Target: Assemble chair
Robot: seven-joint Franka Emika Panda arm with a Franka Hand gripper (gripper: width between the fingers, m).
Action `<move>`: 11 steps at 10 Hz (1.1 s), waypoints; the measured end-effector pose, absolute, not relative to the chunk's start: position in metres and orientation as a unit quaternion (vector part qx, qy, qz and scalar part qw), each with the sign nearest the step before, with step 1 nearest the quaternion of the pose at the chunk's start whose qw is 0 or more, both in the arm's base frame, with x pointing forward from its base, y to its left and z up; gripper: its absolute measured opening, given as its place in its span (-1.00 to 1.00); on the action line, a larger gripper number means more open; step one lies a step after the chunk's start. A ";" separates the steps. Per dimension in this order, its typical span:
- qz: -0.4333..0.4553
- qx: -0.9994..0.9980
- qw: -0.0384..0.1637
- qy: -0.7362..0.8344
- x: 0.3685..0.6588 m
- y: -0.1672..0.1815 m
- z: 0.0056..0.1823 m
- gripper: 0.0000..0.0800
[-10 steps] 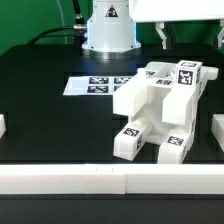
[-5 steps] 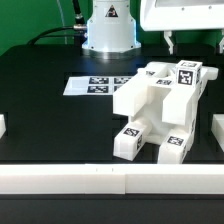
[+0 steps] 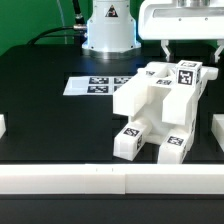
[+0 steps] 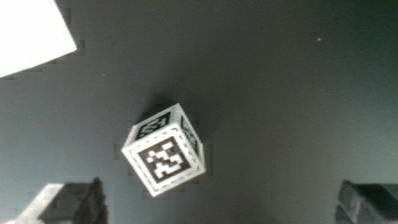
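Observation:
The chair (image 3: 155, 108) is a blocky white assembly with black-and-white tags, lying on the black table at the exterior view's right. One tagged block end (image 3: 187, 72) stands highest at its far side. My gripper (image 3: 194, 48) hangs above that far side, open and empty, with both fingers (image 3: 166, 46) visible. In the wrist view a white tagged block (image 4: 169, 148) sits below and between my spread fingers (image 4: 71, 204), not touched; the gripper (image 4: 221, 205) holds nothing.
The marker board (image 3: 100, 84) lies flat behind the chair, in front of the robot base (image 3: 108, 30). White rails border the table at the front (image 3: 100, 180) and at the exterior view's right (image 3: 215, 130). A white surface (image 4: 27, 35) shows at the wrist view's corner.
My gripper has come down into the exterior view above the chair's far side. The chair has not moved.

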State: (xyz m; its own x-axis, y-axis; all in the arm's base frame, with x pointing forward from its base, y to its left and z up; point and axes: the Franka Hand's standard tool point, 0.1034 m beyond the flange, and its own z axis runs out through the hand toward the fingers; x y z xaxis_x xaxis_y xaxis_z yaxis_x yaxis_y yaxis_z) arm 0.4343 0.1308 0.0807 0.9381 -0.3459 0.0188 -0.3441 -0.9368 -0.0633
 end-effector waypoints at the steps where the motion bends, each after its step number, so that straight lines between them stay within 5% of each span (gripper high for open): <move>1: -0.015 -0.984 0.029 0.175 0.434 0.131 0.080 0.62; 11: -0.014 -0.995 0.019 0.097 0.448 0.109 0.066 0.62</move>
